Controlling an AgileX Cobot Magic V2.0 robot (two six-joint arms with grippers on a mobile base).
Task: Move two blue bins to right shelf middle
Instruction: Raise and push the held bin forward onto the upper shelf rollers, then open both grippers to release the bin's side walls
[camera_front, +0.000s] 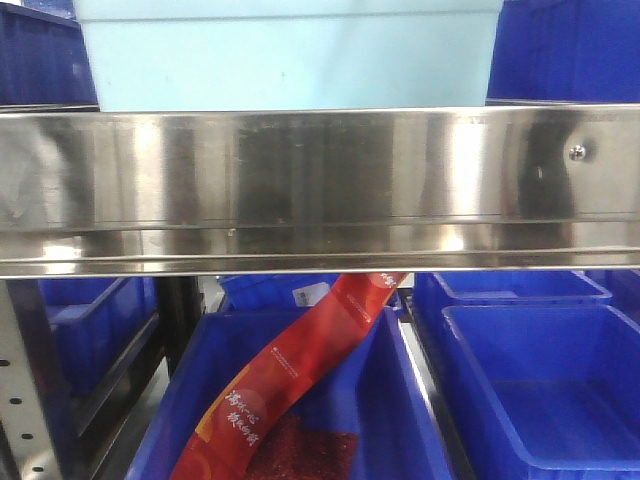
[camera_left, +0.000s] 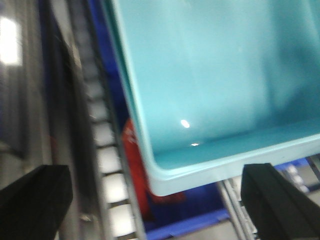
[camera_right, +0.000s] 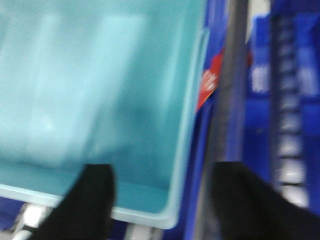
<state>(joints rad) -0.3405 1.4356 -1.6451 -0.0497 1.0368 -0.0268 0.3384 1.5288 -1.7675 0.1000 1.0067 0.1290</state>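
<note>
Steel shelf rail fills front view, light teal bin sitting on top.
L gripper & R gripper fingers spread wide, straddling bin's near corners, not touching; blue bins below on lower level.

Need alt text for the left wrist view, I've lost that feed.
An empty light teal plastic bin fills most of the frame, its near corner between the open left gripper's two black fingers, which are not touching it. Below it show a red packet and blurred metal shelf rails.
</note>
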